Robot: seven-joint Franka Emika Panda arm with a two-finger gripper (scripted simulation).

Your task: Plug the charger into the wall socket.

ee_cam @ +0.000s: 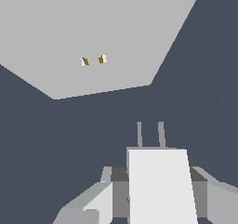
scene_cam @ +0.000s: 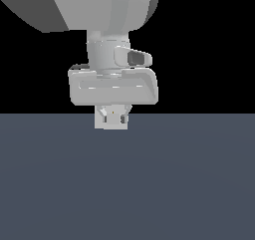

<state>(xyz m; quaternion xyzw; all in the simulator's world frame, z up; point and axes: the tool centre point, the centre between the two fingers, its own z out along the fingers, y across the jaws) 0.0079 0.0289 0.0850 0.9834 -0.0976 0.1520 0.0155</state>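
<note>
Apparently tool clamps charger, prongs facing wall socket.

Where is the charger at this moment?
The charger sits between the fingers of the hand, at the middle of the exterior view. In the wrist view its two prongs point toward the wall socket, not yet touching it.

Charger with 2 prongs, clear of wall socket
</note>
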